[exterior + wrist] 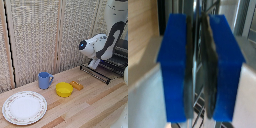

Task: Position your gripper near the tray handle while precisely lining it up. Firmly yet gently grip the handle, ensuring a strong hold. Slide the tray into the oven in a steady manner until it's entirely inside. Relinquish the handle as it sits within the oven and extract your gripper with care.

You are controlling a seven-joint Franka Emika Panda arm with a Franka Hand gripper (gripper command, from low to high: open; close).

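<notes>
In the exterior view, the tray is a dark wire rack sticking out of the oven at the right edge. Its handle is the thin bar along the outer edge, facing the table. My gripper reaches down from the white arm onto that edge. In the wrist view, the two blue fingers stand close together. The gripper is shut on the tray handle, a thin silvery bar running between the pads. Rack wires show past the fingertips.
On the wooden table stand a blue mug, a yellow bowl and a small orange block. A round white plate lies at the exterior view's left front. A woven screen closes off the back.
</notes>
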